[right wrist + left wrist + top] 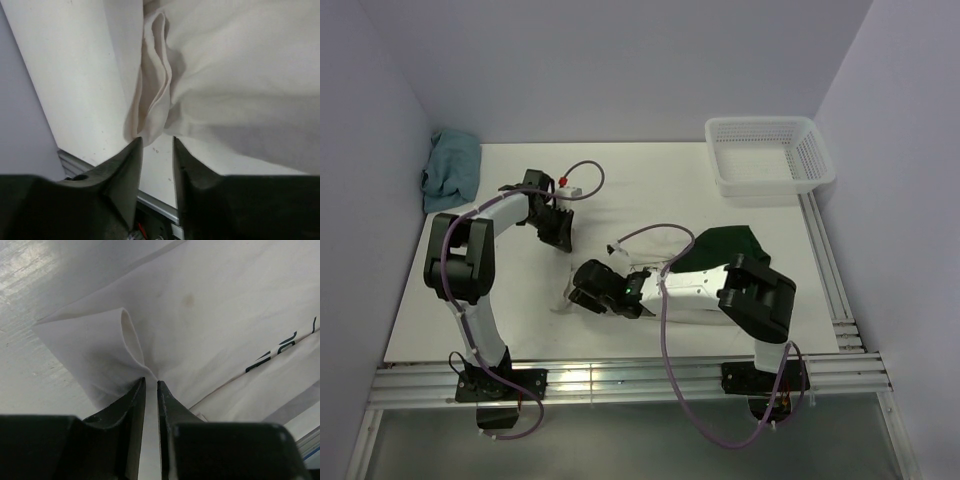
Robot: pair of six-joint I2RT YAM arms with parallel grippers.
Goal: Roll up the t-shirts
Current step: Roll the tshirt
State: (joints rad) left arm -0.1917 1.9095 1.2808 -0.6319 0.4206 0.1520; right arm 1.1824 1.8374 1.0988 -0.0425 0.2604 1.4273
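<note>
Okay, left fingers nearly closed, only a sliver of gap, w/ a puckered fold of the white t-shirt pinched at the tips. Shirt lies on the tabletop around the middle, partly under my right arm. Dark print shows off to one side, green sleeve pokes out on the arm's far side. Right fingers a bit apart, bunched fold of cloth right at the tips, but can't tell if it's actually gripped.
</note>
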